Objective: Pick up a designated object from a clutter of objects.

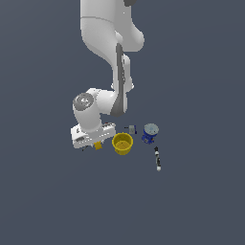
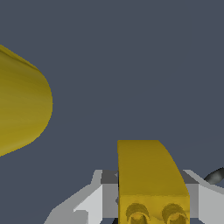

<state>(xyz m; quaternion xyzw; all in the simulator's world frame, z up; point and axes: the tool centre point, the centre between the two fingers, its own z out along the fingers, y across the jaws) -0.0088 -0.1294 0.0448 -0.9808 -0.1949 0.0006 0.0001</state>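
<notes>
The designated object, a small orange-yellow blocky piece (image 1: 98,145), sits under the white hand, to the exterior view's left of the yellow cup (image 1: 122,143). In the wrist view the block (image 2: 148,168) stands between the two fingers, with grey pads (image 2: 109,192) touching both of its sides and two round studs on its near end. My gripper (image 1: 95,142) is shut on the block. I cannot tell whether the block is lifted off the ground. The cup's side (image 2: 22,105) fills one edge of the wrist view.
A blue can with a pale lid (image 1: 150,133) stands to the exterior view's right of the cup. A tiny grey piece (image 1: 130,129) lies between them, and a black-white marker (image 1: 157,159) lies nearer the camera. A dark rounded shape (image 2: 215,176) shows past one finger. The screwdriver is hidden.
</notes>
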